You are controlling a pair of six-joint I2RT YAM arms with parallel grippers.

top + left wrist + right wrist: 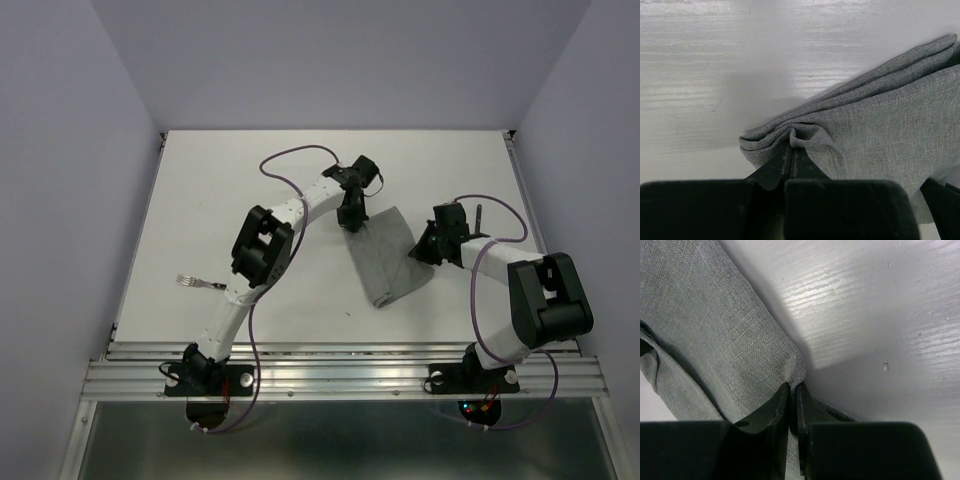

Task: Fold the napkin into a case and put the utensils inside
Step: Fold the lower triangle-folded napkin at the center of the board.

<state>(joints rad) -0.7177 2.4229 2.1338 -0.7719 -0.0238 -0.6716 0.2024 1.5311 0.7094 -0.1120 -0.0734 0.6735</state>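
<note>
White worktop (200, 200): plain grey folded cloth napkin (385, 262) lies mid-surface. Left claw (350, 218) pinches its far corner; right claw (420, 250) pinches its right edge. Slim metal fork (200, 283) lies apart, left.

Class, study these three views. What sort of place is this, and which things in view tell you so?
Probably a robotics lab test cell: a white table enclosed by plain panels, a left arm and right arm bolted to a metal rail, with a napkin and fork as props.
</note>
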